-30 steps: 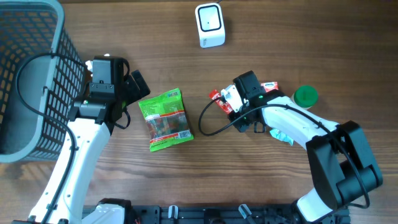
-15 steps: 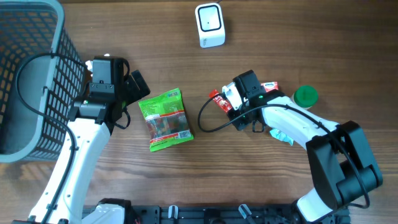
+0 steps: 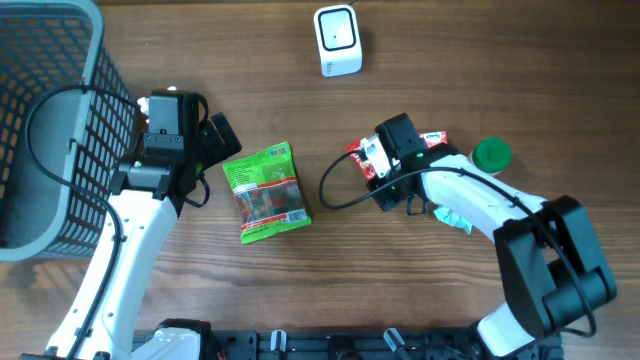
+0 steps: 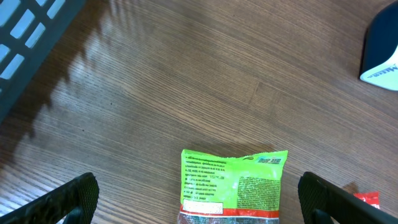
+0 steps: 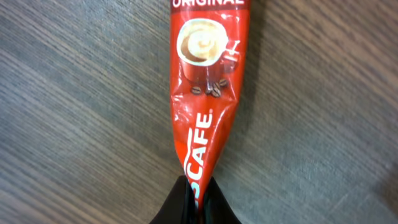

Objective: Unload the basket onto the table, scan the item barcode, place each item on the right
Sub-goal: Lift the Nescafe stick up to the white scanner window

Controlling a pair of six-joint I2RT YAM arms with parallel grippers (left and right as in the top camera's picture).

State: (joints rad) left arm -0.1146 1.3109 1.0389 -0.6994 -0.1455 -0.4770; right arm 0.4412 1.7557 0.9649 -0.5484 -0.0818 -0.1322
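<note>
My right claw (image 5: 198, 200) is pinched tight on one end of the red sachet (image 5: 208, 93), which lies short of the scanner (image 3: 337, 40) and a little to its right. The grasp looks made. Lifting the sachet, carrying it to the scanner and showing the barcode are all left, I judge. My left claw (image 4: 199, 199) hangs wide open and empty, well left of the scanner, over the green pack (image 4: 233, 186).

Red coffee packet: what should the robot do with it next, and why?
Probably lift the coffee packet off the table. The right tool is pinched shut on its end, the packet lies on the wood, and the white scanner sits apart, farther up the table.
</note>
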